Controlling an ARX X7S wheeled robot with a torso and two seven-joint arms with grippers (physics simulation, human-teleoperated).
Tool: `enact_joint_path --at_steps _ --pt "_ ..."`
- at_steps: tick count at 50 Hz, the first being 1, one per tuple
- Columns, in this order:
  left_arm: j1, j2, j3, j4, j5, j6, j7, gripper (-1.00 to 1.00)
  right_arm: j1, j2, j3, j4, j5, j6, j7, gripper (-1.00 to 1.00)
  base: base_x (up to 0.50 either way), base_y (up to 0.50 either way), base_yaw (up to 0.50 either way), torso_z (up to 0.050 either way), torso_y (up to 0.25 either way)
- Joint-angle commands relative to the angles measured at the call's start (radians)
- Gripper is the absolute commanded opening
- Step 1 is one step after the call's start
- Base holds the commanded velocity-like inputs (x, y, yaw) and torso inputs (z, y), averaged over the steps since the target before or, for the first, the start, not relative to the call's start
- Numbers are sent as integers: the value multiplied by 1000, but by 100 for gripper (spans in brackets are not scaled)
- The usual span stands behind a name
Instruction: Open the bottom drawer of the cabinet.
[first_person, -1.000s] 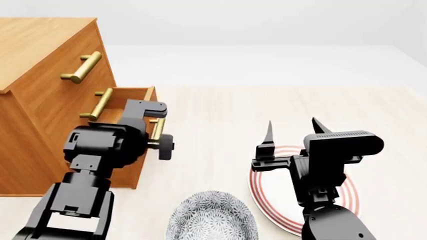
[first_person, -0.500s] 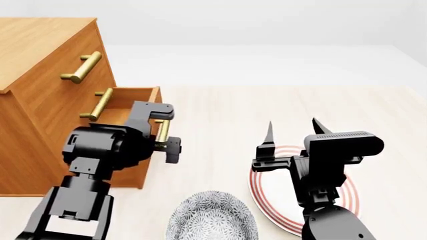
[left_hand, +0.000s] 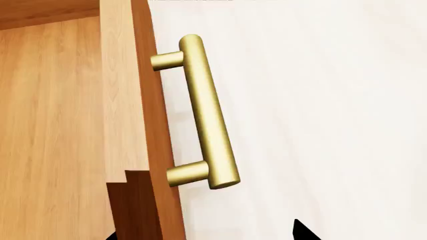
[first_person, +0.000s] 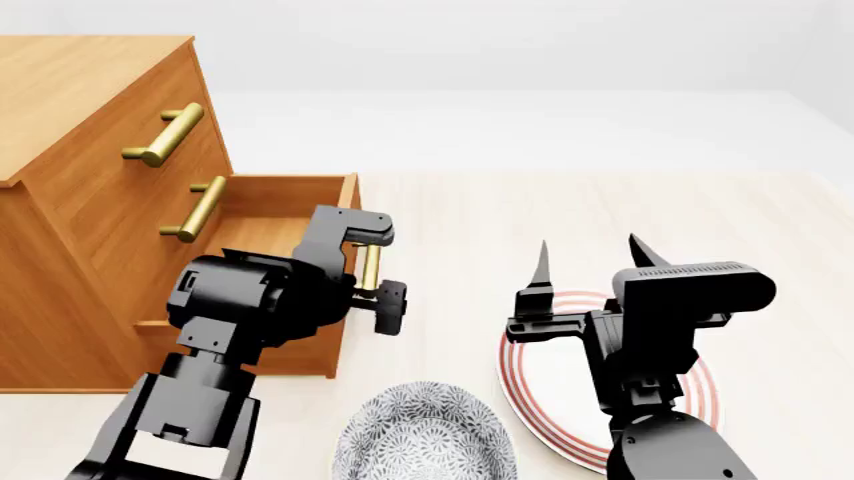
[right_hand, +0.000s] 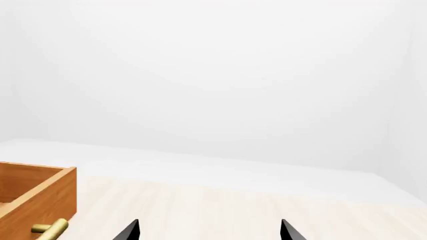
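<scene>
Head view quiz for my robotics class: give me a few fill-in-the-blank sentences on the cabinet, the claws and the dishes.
1. Of the cabinet's three drawers, the one pulled out is the ____ drawer.
2. The claw at the open drawer's brass handle is the ____ claw.
3. The right claw hangs over the red-ringed ____.
4. The right claw's fingers are ____, holding nothing.

Missing words: bottom; left; plate; open

In the head view the left arm rises from the lower left of the frame, its left hand (first_person: 370, 275) at centre-left with fingers spread. The right arm stands at lower right, its right hand (first_person: 585, 258) pointing upward, fingertips apart.
</scene>
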Motion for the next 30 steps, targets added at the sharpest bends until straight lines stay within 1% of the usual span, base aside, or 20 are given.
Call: enact_joint_path --at_steps 1,12,23,26,28,29,30 --pt "20 49 13 30 -83 -7 10 100 -4 5 3 -6 6 0 4 100 0 0 0 0 0" --pt "25 64 30 66 -162 -12 -17 100 -5 6 -2 2 9 -6 5 100 0 0 0 0 0" --pt "24 50 52 83 -215 -5 -43 100 -9 10 0 4 12 -11 8 100 0 0 0 0 1" --pt "29 45 50 117 -229 -12 -58 100 -6 10 -1 6 13 -11 9 100 0 0 0 3 0" --pt "48 33 57 177 -220 30 -72 100 -5 11 -2 3 14 -8 10 100 0 0 0 0 5" --pt "65 25 44 239 -211 65 -102 100 -5 12 -1 1 15 -6 10 100 0 0 0 0 0" --pt "66 24 44 241 -214 65 -104 100 -5 12 -1 1 16 -6 10 100 0 0 0 0 0"
